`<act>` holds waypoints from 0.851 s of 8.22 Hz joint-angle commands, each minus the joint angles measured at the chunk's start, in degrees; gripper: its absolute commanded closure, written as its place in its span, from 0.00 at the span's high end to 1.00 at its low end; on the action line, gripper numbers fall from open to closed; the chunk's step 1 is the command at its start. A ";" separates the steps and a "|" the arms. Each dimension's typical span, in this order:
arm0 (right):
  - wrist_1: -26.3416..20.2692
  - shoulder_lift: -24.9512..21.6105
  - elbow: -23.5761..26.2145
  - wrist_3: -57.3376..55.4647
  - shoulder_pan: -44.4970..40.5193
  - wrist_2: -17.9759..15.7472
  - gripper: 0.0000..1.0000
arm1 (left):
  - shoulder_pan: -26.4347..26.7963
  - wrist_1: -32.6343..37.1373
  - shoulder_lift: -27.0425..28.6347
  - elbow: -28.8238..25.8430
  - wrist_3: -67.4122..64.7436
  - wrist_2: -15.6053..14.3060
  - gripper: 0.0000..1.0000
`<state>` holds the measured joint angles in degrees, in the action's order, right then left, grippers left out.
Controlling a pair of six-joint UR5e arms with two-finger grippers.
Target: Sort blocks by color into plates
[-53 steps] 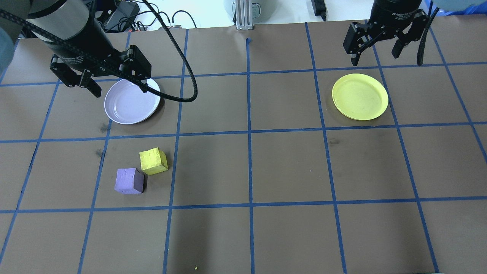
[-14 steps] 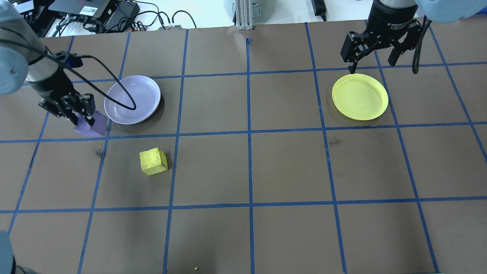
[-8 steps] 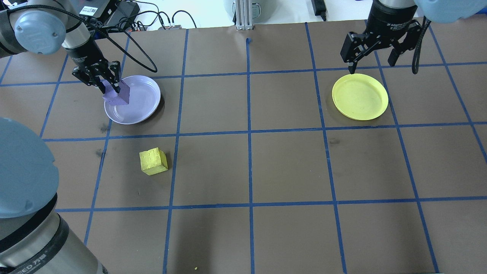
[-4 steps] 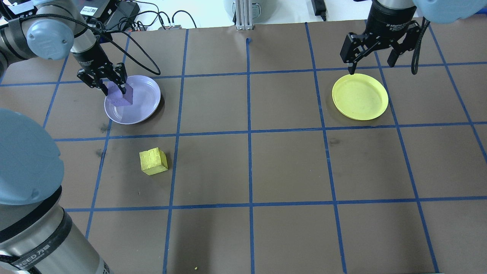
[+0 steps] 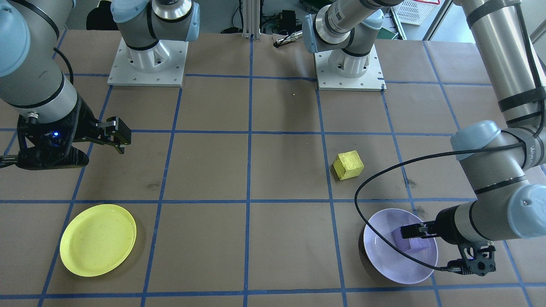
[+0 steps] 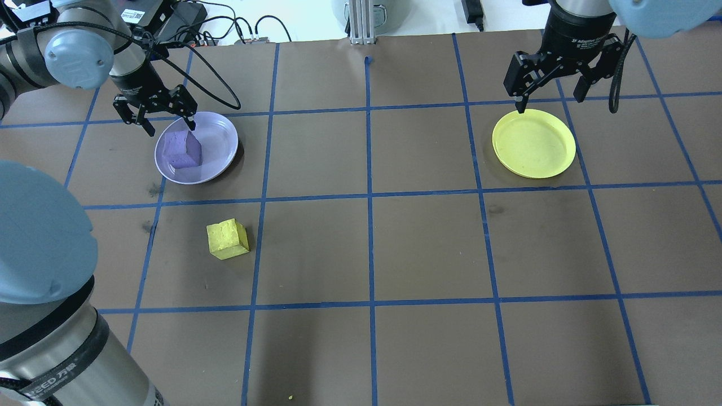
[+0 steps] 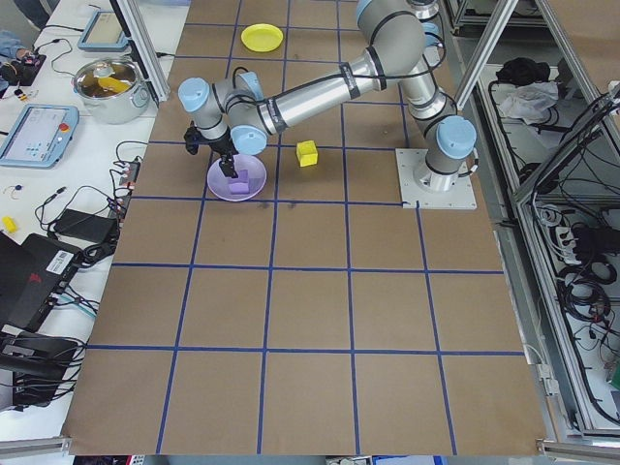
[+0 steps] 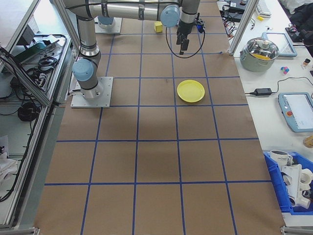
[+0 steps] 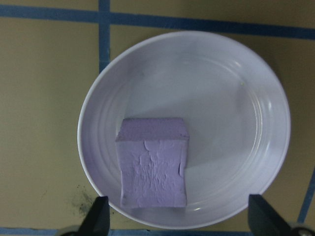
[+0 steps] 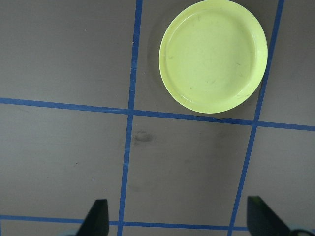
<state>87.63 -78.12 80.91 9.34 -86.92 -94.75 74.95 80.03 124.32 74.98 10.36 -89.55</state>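
Your left hand (image 6: 165, 118) hangs just above the far rim of the lavender plate (image 6: 220, 144), fingers spread wide and clamped on nothing, because the purple block (image 6: 181, 150) already sits inside that plate, matched to its colour. The block rests flat on the near-left part of the dish, close to the rim; the wrist view shows it square-on, tipped slightly so its cracked front face (image 9: 153, 171) slopes toward the camera. It is a cube, so no long axis stands out.

The yellow block (image 6: 227, 239) waits on the bench (image 6: 428, 248), well apart from the yellow plate (image 6: 533, 144) across the grid, one corner turned toward your side. Your right hand (image 6: 554, 97) holds high over bare table beside that plate, fingers apart and empty, likely parked near its own target. Half the sort looks done; the yellow block is not yet moved.
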 commanded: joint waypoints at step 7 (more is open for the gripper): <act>0.27 0.08 0.13 -0.02 0.00 0.00 1.00 | 6.43 -11.39 -21.48 32.94 -28.19 1.13 1.00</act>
<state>87.89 -78.13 81.03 9.36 -86.92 -94.75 81.00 73.37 104.46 101.05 -13.16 -88.66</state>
